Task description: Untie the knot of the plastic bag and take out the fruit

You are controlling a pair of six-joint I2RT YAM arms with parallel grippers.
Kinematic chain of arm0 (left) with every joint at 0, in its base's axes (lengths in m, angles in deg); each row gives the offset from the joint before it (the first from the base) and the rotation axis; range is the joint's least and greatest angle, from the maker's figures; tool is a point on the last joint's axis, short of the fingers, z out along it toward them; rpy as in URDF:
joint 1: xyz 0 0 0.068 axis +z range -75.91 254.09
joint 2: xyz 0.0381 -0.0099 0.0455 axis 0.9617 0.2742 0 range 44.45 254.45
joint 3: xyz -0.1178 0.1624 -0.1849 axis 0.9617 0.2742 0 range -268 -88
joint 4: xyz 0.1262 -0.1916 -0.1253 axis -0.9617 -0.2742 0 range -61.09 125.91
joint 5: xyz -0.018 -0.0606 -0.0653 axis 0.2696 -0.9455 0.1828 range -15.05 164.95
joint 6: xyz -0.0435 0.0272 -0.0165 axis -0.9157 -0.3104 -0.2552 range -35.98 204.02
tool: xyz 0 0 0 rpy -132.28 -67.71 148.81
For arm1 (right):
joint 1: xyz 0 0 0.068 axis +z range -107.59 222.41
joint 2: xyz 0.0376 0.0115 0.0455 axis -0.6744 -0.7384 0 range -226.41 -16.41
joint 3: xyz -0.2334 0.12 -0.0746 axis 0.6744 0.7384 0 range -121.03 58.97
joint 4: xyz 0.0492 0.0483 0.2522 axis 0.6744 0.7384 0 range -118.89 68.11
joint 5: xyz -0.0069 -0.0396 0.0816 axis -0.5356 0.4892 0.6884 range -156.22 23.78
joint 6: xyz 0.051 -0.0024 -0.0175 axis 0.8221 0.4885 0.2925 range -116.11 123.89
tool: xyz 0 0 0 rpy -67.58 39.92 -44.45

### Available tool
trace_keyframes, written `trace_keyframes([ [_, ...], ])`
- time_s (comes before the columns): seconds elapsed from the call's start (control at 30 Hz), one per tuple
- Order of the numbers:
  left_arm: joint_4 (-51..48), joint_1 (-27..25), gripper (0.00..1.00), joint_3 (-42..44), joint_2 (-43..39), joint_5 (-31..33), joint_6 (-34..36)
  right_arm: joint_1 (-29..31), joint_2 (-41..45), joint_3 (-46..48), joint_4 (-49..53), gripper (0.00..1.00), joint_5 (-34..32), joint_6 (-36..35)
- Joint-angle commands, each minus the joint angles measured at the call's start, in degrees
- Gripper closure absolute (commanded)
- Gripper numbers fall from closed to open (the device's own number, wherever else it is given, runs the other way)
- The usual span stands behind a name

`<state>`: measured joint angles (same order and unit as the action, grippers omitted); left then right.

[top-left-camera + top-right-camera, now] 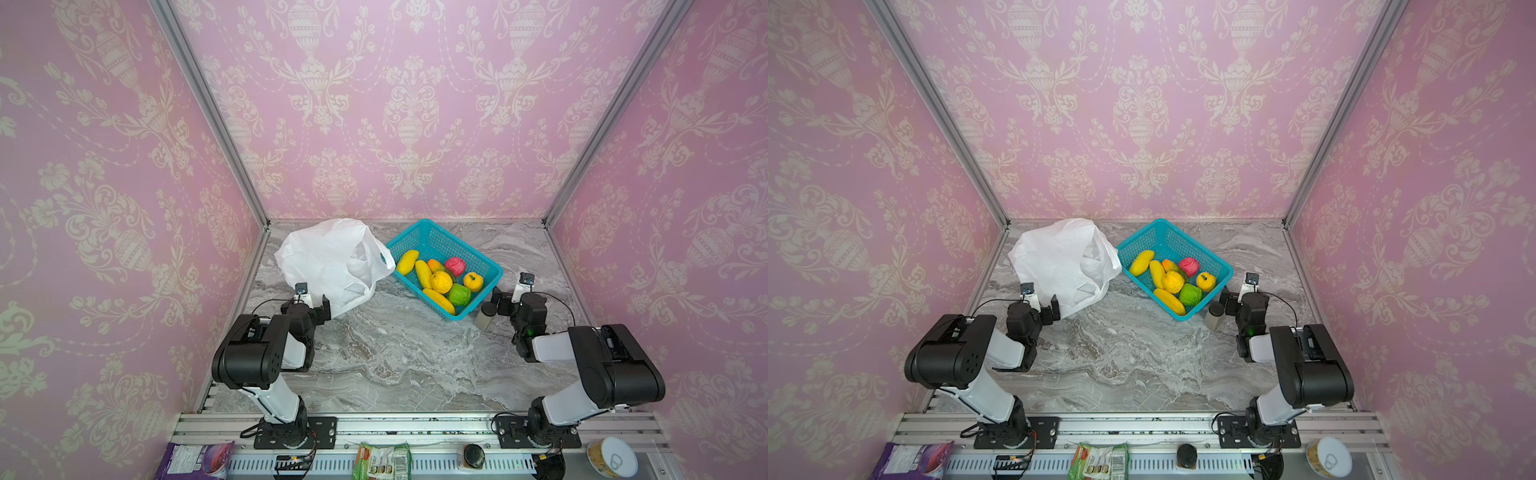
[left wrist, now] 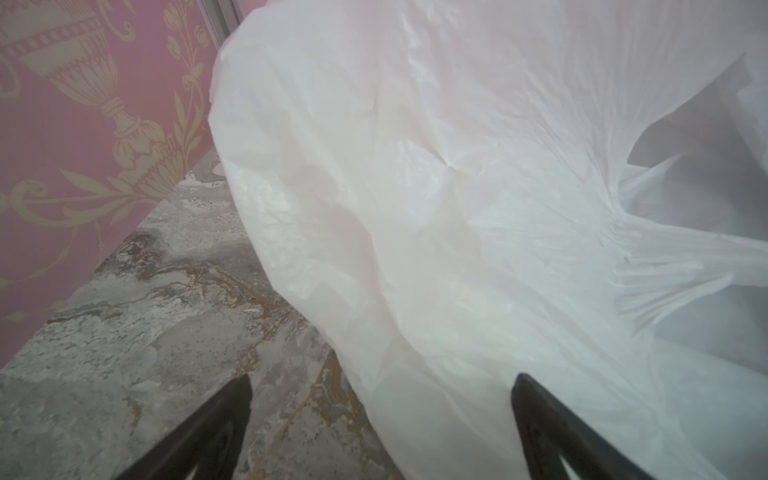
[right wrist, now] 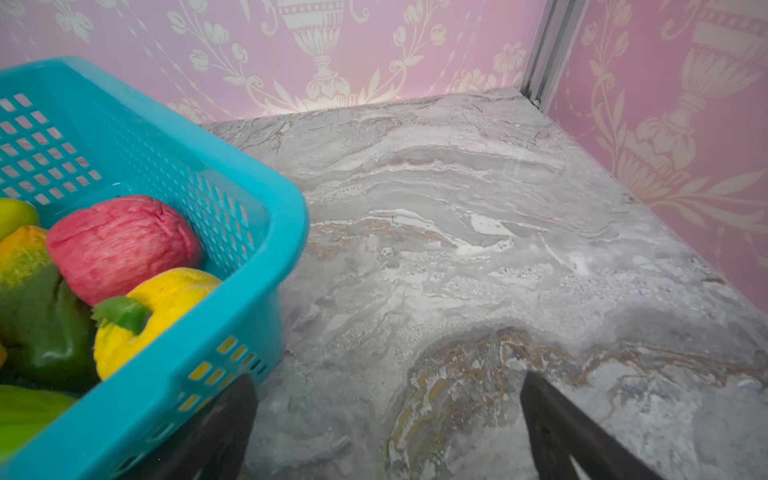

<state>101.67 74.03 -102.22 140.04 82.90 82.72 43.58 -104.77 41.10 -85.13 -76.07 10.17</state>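
The white plastic bag (image 1: 332,266) (image 1: 1063,262) lies slack at the back left. Its mouth gapes toward the basket and one loop handle (image 1: 384,257) hangs free. The knot is not in view. The fruit (image 1: 441,281) (image 1: 1173,281), several yellow, green, orange and pink pieces, lies in the teal mesh basket (image 1: 453,232). My left gripper (image 1: 324,309) (image 2: 382,377) stands open at the bag's near corner, with the bag's (image 2: 457,208) edge reaching in between the fingers. My right gripper (image 1: 498,301) (image 3: 390,376) is open over bare table beside the basket's (image 3: 232,174) near right corner.
A small dark-lidded jar (image 1: 485,316) stands between the basket's near corner and my right gripper. Pink walls close in the marble table (image 1: 395,353) on three sides. A purple packet (image 1: 195,459), a green packet (image 1: 382,461) and a tin (image 1: 611,457) lie along the front rail.
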Motion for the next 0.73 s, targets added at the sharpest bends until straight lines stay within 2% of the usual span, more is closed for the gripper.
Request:
trace_keyframes([
  [0.0,-5.77,0.5,0.01,-5.28,-1.77,-2.01,1.1,0.41,-0.02,0.03,-3.37,0.0,-0.12,-1.65],
  [0.7,-6.83,0.67,0.01,-5.73,-1.81,-2.49,1.21,1.16,-0.09,-2.11,0.53,0.0,2.14,-3.54],
])
